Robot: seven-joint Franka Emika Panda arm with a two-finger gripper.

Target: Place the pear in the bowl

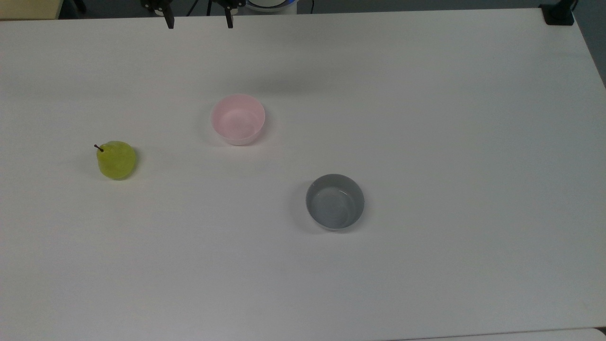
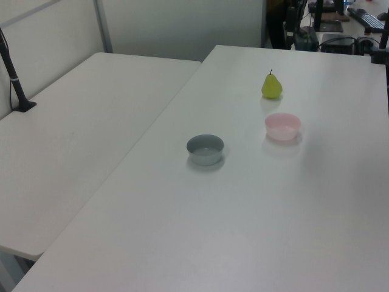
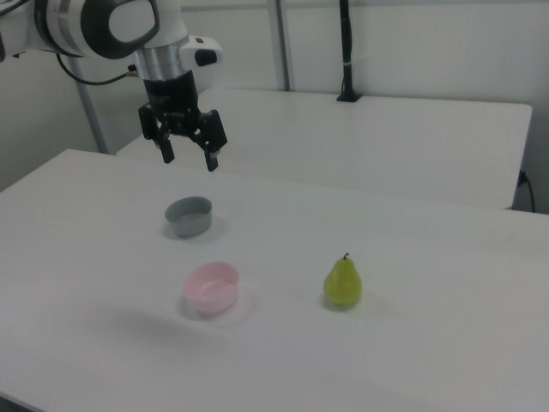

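You had the broad white table (image 3: 412,257) spread beneath your arm, with a second white table (image 2: 79,121) butted against it along one edge. Your white Franka arm (image 3: 103,26) reached in from the right view's upper left, and its black two-finger gripper (image 3: 189,158) hung high above the surface with the fingers spread wide and nothing between them. In the top view the two fingertips poked in at the upper edge, well apart from each other.

Below the gripper and nearest to it in the right view sat the small round grey bowl (image 3: 189,215), which was not your target. Further from the gripper, toward the right view's bottom, stood the small round pale pink plastic bowl (image 3: 211,287), upright and empty. The small glossy yellow-green pear (image 3: 343,283), with its short dark stem pointing up, stood on the table well apart from the gripper, off toward the right view's lower right, and clear of both bowls.

By my reading, you had nothing of the task done at this moment: the pear was untouched on the table and the pink bowl held nothing. Everything was left to you: travel across to the pear, descend, close on it, lift, carry it over the pink bowl and release.
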